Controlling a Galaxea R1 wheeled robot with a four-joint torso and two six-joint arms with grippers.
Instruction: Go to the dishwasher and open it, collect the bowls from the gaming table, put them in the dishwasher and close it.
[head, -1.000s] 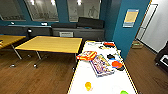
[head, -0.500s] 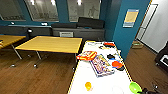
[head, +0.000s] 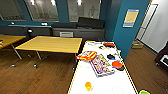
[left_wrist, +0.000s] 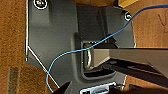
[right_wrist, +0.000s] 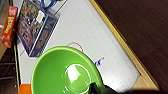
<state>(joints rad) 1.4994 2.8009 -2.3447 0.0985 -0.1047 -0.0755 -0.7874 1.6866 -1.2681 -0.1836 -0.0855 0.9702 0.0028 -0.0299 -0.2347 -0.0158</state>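
The gaming table (head: 105, 81), white-topped with yellow edges, stretches ahead of me in the head view. On it lie a red bowl (head: 109, 44), a black bowl (head: 110, 56) and an orange-red bowl (head: 117, 64). A green bowl (right_wrist: 62, 72) hangs over the table's near end (right_wrist: 105, 37), with my right gripper (right_wrist: 98, 88) shut on its rim. The same green bowl (head: 144, 92) peeks in at the head view's lower right edge. The dishwasher is out of view. The left wrist view looks down on my own dark base and the wooden floor.
A red game box (head: 86, 55), a colourful flat box (head: 102, 65) and a small orange cup (head: 88, 85) also lie on the white top. A wooden desk (head: 52, 44) stands to the left, a teal pillar (head: 127, 35) to the right, and dark sofas (head: 82, 27) behind.
The green bowl has moved to the right along the table's near end, toward its right edge. The other things on the table have stayed put.
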